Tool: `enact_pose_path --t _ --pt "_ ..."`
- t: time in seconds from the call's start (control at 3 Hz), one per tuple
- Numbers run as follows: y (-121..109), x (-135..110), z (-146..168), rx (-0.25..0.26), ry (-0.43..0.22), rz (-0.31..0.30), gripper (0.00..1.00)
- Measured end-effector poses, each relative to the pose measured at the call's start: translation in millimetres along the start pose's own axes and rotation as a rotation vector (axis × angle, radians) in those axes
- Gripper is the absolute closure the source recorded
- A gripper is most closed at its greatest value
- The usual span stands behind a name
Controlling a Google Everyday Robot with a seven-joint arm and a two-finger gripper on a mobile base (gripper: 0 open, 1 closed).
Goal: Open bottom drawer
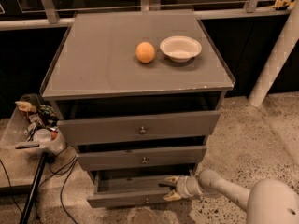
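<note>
Partly pulled-out bottom drawer (126, 199) at cabinet (117, 73) base. The gripper (171, 188) is at its right end, jaws apart, one inside the drawer, one before its front.

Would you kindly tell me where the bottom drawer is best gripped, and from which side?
Probably the small round knob at the centre of the flat front of the bottom drawer, approached straight from the front: it is the only part that sticks out. The drawer is partly out, so the front's top edge is also exposed; the claw sits by that edge, right of the knob.
</note>
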State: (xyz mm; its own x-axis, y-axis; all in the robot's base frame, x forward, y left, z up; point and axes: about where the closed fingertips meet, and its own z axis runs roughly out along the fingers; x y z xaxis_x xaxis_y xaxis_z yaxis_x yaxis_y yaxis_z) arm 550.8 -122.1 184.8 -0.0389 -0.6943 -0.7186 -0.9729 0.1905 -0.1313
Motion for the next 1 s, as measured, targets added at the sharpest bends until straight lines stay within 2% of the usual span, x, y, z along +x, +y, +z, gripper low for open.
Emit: enact_pose_path --t 0.33,0.67,1.0 --pt "0 0 0 0.000 0.000 0.000 0.14" --pt "29 15 -23 0.012 -0.005 0.040 0.37" --pt "73 34 -58 0.048 -0.004 0.084 0.60"
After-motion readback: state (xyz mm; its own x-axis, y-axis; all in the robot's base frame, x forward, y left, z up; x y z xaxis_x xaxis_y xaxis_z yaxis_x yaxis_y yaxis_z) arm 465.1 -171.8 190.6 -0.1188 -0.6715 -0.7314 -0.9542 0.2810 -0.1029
